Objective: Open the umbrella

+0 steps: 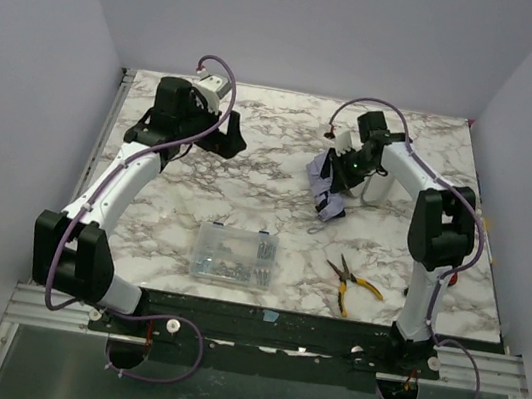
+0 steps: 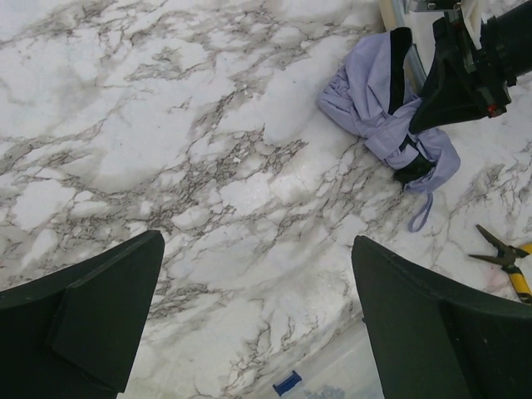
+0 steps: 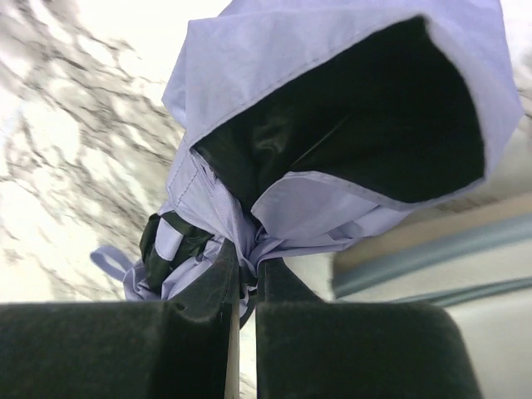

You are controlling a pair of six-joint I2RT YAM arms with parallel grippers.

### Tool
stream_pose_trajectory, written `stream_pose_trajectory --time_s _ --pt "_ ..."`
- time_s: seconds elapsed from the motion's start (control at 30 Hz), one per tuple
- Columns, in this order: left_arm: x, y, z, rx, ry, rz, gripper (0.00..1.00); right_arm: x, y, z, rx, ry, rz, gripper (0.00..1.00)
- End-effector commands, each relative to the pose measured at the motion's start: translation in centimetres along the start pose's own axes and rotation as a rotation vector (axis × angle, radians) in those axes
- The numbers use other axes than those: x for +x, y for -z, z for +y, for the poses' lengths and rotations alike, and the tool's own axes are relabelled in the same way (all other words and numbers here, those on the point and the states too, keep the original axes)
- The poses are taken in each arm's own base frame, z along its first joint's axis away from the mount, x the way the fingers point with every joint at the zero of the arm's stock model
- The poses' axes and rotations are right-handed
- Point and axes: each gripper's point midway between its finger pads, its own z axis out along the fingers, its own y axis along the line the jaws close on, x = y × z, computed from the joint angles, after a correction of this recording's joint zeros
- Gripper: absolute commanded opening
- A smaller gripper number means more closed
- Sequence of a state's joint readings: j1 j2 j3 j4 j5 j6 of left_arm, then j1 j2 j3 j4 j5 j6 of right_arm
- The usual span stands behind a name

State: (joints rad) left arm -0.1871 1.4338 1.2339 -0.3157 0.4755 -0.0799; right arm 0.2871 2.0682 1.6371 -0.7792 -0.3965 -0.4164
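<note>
Left arm (image 1: 110, 190) is seen stretched from its base toward the far left of the table, wrist bent over; the left gripper (image 1: 186, 141) is held above bare marble with its jaws spread wide and nothing between them. Right arm (image 1: 437, 237) is raised at the elbow and folded back toward centre, the right gripper (image 3: 247, 274) clamped tight on a pinch of umbrella cloth. The umbrella (image 1: 327, 184) is found on the far right half of the table, crumpled and part unfurled: pale lilac fabric, black lining exposed in an open fold, a thin strap loop trailing on the marble. A white, grey-veined marble table (image 1: 248, 187) is noted, with a clear box of screws (image 1: 234, 255) and yellow-handled pliers (image 1: 350, 279) near the front edge. Plain pale walls are seen on three sides.
</note>
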Motion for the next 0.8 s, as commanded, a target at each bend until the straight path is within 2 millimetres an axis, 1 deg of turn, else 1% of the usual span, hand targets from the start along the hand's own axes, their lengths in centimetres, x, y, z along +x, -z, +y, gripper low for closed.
stream_pose_trajectory --time_s 0.0,0.1,0.2,0.27,0.33,0.37,0.4,0.47,0.57,0.63,0.73,0.77 --pt "-1.1 0.8 -0.9 0.033 -0.039 -0.105 0.98 3.3 1.9 -5.9 0.132 0.056 0.067 0.01" --pt "-2.1 1.0 -0.7 0.026 -0.090 -0.185 0.98 3.8 3.3 -8.0 0.172 0.087 0.070 0.01" --pt "-2.4 0.9 0.0 -0.008 -0.127 -0.198 0.98 3.6 3.9 -9.3 0.200 0.115 0.067 0.01" --pt "-2.7 0.9 0.4 -0.018 -0.149 -0.182 0.98 2.6 4.3 -9.1 0.182 0.120 0.040 0.01" --pt "-2.8 1.1 0.7 -0.027 -0.174 -0.150 0.98 1.1 4.8 -8.1 0.132 0.106 -0.014 0.01" --pt "-3.0 1.3 0.7 -0.020 -0.204 -0.137 0.98 -0.1 5.4 -7.3 0.097 0.096 -0.052 0.01" --pt "-2.7 1.5 0.3 0.008 -0.222 -0.107 0.98 -1.2 6.1 -6.6 0.069 0.087 -0.090 0.01" --pt "-2.9 2.1 -0.8 0.085 -0.246 -0.090 0.98 -4.0 8.0 -4.9 0.016 0.068 -0.193 0.01" --pt "-3.3 3.5 -3.7 0.233 -0.244 -0.092 0.98 -7.7 11.1 -1.5 -0.098 0.057 -0.357 0.01" --pt "-3.6 4.4 -5.8 0.327 -0.242 -0.106 0.98 -9.7 13.2 1.0 -0.178 0.031 -0.443 0.01" --pt "-3.5 5.5 -8.5 0.427 -0.274 -0.129 0.98 -12.0 15.7 4.8 -0.309 -0.008 -0.529 0.01" --pt "-3.4 5.7 -9.3 0.452 -0.291 -0.135 0.96 -12.5 16.6 6.2 -0.361 -0.024 -0.553 0.01"
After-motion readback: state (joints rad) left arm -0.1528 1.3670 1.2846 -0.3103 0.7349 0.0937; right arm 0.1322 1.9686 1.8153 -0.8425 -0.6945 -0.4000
